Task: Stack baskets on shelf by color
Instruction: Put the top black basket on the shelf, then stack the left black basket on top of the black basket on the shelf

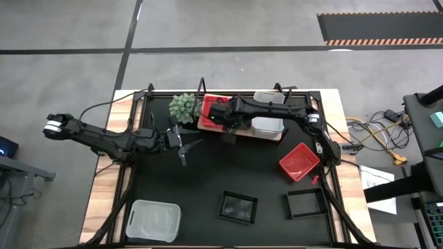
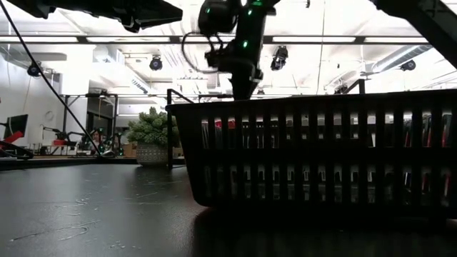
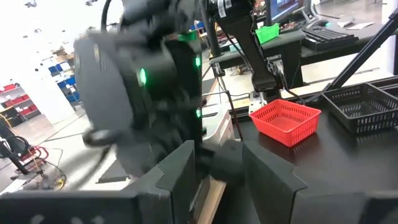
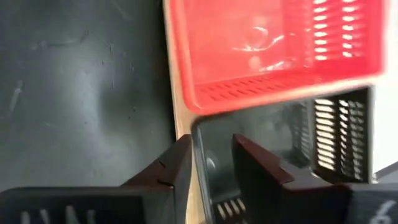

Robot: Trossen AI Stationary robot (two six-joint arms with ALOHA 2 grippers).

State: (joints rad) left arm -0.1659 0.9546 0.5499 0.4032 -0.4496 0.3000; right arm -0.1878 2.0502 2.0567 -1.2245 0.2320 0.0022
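Note:
The wooden shelf (image 1: 275, 136) lies at the table's far middle. It carries a red basket (image 1: 210, 109) and a translucent white basket (image 1: 266, 125). My right gripper (image 1: 227, 128) reaches over the shelf's near left part and is open over a black basket (image 4: 280, 149), right beside the red basket (image 4: 267, 50). My left gripper (image 1: 185, 149) hovers open just left of the shelf, touching nothing. On the mat rest another red basket (image 1: 299, 160), two black baskets (image 1: 239, 206) (image 1: 304, 203) and a white basket (image 1: 152, 220). My right gripper straddles the black basket's side wall (image 4: 196, 158), one finger outside it and one inside. The fingers come from above, pointing down. The basket sits at the shelf's edge (image 4: 180, 127), next to the red basket; whether it rests on the board, I cannot tell.
A green spiky plant (image 1: 185, 107) stands at the shelf's left end, close to both grippers. In the low view a black basket (image 2: 321, 150) fills the near foreground. Bare black mat lies in the middle of the table, between the shelf and the near baskets.

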